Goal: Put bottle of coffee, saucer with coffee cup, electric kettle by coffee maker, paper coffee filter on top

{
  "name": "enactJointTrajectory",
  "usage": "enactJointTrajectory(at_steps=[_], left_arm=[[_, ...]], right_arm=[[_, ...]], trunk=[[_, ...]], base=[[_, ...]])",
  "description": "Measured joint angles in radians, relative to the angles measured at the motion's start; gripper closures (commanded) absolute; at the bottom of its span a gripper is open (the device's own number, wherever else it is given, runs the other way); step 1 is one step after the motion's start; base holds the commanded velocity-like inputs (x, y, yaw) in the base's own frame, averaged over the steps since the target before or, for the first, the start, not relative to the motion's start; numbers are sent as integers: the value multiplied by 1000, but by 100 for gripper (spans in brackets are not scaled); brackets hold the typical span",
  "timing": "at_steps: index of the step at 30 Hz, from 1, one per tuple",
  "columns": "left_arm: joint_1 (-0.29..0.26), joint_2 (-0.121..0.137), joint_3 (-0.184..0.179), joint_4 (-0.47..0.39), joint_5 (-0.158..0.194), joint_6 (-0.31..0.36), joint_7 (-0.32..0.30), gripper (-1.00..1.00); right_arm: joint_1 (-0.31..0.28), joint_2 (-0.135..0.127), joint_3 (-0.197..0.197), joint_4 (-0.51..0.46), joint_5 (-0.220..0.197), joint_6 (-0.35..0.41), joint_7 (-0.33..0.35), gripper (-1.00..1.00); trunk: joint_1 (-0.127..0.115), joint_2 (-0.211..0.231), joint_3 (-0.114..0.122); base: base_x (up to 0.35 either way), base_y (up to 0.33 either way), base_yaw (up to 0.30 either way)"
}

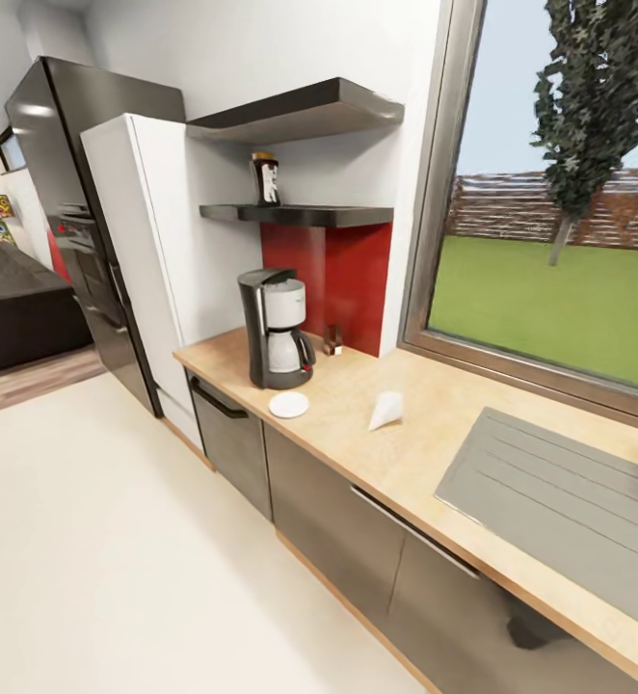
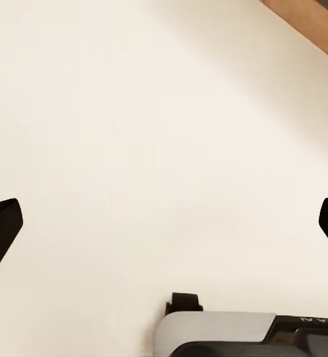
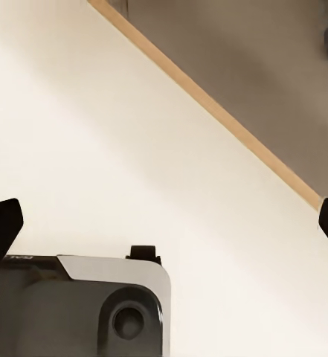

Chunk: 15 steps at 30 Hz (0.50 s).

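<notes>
Coffee maker standing on the kitchen surface, robot not yet at reach.

Above the coffee maker, the bottle of coffee stands on the kitchen shelf; the saucer lies just in front of it and the paper coffee filter lies near it toward the sink. The bottle is probably rigid, smooth and breakable, best gripped at its waist; the filter is light and crushable. Wrist views add pale floor and cabinet fronts, with left tool and right tool both spread apart, empty.
</notes>
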Motion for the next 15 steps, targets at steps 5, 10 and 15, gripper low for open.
enactJointTrajectory(at_steps=[5, 10, 15], left_arm=[[0, 0, 0, 0, 0, 0, 0, -100], [0, 0, 0, 0, 0, 0, 0, -100], [0, 0, 0, 0, 0, 0, 0, -100]], right_arm=[[0, 0, 0, 0, 0, 0, 0, -100], [0, 0, 0, 0, 0, 0, 0, -100], [0, 2, 1, -1, -1, 0, 1, -100]], trunk=[[0, 0, 0], [0, 0, 0], [0, 0, 0]], base=[[330, 33, 0], [298, 165, 0], [273, 217, 0]])
